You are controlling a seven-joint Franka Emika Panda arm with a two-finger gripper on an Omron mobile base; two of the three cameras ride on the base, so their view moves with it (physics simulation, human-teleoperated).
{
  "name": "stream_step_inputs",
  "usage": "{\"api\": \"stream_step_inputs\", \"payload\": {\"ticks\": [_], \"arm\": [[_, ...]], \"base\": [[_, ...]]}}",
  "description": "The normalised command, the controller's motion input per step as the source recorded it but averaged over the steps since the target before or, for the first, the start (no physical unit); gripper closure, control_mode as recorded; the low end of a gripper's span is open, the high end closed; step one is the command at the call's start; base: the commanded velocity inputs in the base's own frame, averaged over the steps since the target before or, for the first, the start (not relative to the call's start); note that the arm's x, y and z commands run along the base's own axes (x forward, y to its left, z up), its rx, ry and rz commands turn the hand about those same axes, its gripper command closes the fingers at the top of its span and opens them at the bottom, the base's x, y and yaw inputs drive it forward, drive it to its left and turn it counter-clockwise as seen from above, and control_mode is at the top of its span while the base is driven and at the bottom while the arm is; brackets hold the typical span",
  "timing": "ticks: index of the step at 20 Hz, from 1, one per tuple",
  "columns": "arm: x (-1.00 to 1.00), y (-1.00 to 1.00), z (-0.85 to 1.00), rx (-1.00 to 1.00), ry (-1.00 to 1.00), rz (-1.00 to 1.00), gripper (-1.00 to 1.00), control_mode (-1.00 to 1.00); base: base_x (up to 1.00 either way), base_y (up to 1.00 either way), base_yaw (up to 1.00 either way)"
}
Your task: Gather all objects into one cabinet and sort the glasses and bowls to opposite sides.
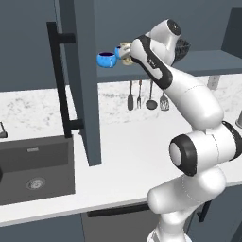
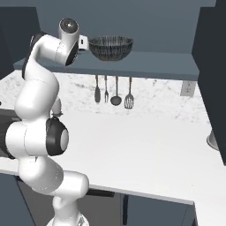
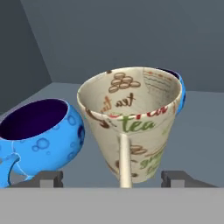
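- Between the spread fingertips of the tool, the cream mug stands on the cabinet shelf, its thin handle facing the camera; the jaws are wide apart, one on each side, and neither looks to be touching it, so it appears released.
- Just beside the mug on one side sits a blue mug, close but seemingly not touching; the second blue mug peeks out from behind the mug's far rim.
- Judged from this, the placing step is at its end: all three mugs are in the one cabinet, on the opposite side from the wire-mesh bowl, so the sorting looks done.
- Next, the tool likely needs to back straight out without clipping the handle, then move away, with nothing left to shift.
- Farther out, the open cabinet door with its black bar handle hangs over a pale surface, a dark sink at one end.
- Beyond, utensils hang on the marbled wall, and the wire-mesh bowl rests on the shelf.
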Motion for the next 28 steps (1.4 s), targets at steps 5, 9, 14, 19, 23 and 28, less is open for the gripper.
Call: {"api": "stream_step_inputs", "payload": {"ticks": [5, 9, 14, 19, 23, 28], "arm": [[-0.18, 0.04, 0.0, 0.0, 0.0, 0.02, -1.0, -1.0], [-0.49, 0.0, 0.03, 0.0, -0.01, 0.02, -1.0, -1.0], [-0.67, 0.0, 0.12, 0.0, -0.03, 0.0, -1.0, -1.0], [-0.72, 0.0, 0.15, 0.0, -0.04, 0.0, -1.0, -1.0], [-0.83, -0.08, 0.09, 0.0, 0.0, 0.0, -1.0, -1.0], [-1.0, -0.29, 0.04, 0.02, -0.01, -0.01, -1.0, -1.0]], "base": [[0.0, 0.0, 0.0], [0.0, 0.0, 0.0], [0.0, 0.0, 0.0], [0.0, 0.0, 0.0], [0.0, 0.0, 0.0], [0.0, 0.0, 0.0]]}}
